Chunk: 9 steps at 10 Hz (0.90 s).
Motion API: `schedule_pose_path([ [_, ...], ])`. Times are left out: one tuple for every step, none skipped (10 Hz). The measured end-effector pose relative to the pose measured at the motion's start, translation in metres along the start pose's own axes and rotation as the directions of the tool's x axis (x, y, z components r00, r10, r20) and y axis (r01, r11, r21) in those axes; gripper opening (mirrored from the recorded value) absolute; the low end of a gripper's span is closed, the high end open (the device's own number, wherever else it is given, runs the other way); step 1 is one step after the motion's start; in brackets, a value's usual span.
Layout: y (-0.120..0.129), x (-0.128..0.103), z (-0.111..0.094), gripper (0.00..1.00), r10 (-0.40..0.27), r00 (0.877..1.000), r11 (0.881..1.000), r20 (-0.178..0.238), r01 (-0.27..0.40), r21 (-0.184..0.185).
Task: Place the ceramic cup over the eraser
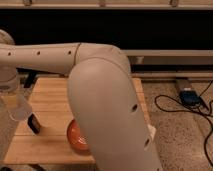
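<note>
The small white ceramic cup hangs at the far left, just above the wooden table, held in my gripper. The gripper reaches down from the wrist at the left edge and is shut on the cup. The black eraser lies on the table just below and to the right of the cup, apart from it. My large white arm fills the middle of the view and hides much of the table's right side.
A wide orange-red bowl sits on the table near its front edge, partly behind the arm. A power box with cables lies on the speckled floor at the right. A dark wall runs behind.
</note>
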State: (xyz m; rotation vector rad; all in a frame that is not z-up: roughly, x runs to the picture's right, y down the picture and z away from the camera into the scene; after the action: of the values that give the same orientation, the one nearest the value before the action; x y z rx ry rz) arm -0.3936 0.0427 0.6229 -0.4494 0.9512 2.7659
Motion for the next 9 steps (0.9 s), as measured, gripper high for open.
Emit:
schedule_pose_path([
  [-0.0003,0.0015,0.0025,0.49,-0.001,1.0,1.0,-0.001,0.001,0.004],
  [-0.0012,0.0022,0.005,0.49,0.0,1.0,1.0,-0.001,0.0,0.011],
  [-0.0009,0.0015,0.0046,0.49,0.001,1.0,1.0,-0.002,-0.001,0.011],
  [-0.0009,0.0014,0.0046,0.49,0.001,1.0,1.0,-0.002,-0.001,0.011],
  [-0.0007,0.0007,0.0045,0.49,0.002,1.0,1.0,-0.002,-0.002,0.011],
  [-0.0007,0.0009,0.0045,0.49,0.002,1.0,1.0,-0.002,-0.002,0.011],
  [-0.0007,0.0012,0.0046,0.49,0.001,1.0,1.0,-0.001,-0.001,0.011],
  [-0.0009,0.0015,0.0047,0.49,0.0,1.0,1.0,-0.001,0.0,0.011],
  [-0.001,0.0019,0.0048,0.49,-0.001,1.0,1.0,-0.002,0.001,0.011],
])
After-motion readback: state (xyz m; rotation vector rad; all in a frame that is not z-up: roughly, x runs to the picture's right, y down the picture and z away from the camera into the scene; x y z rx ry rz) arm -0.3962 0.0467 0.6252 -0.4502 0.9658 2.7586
